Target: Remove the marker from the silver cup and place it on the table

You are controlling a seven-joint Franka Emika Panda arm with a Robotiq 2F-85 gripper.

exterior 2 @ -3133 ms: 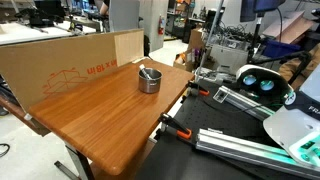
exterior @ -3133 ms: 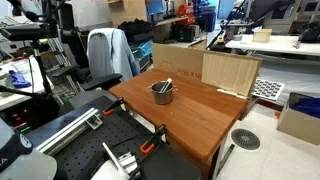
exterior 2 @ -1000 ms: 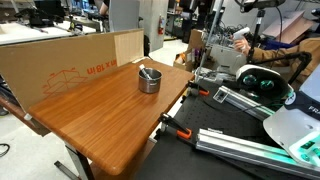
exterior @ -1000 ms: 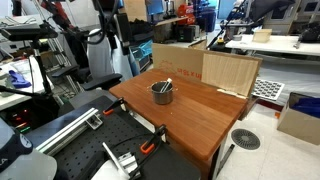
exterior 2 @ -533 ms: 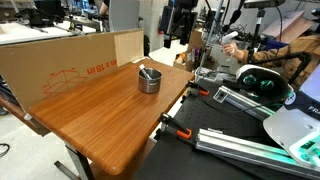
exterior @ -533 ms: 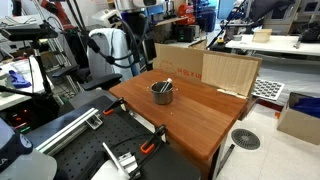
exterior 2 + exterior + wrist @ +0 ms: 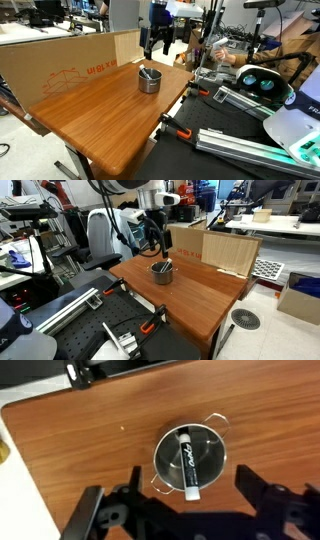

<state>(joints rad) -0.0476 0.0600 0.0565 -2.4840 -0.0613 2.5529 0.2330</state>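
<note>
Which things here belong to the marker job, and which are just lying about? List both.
Job in hand:
marker, lying in the silver cup
table
gripper, open above the cup

Just lying about:
cardboard box behind the table
black perforated bench
orange clamp at the table's edge

Layout: marker [image 7: 188, 463] lies in silver cup [image 7: 190, 458]; cup stands on table [image 7: 70, 450], nr one end. In both exterior views, cardboard sheet [image 7: 60, 70] stands along table edge, near cup; gripper [image 7: 157, 249] hangs above cup, w/o touching.
</note>
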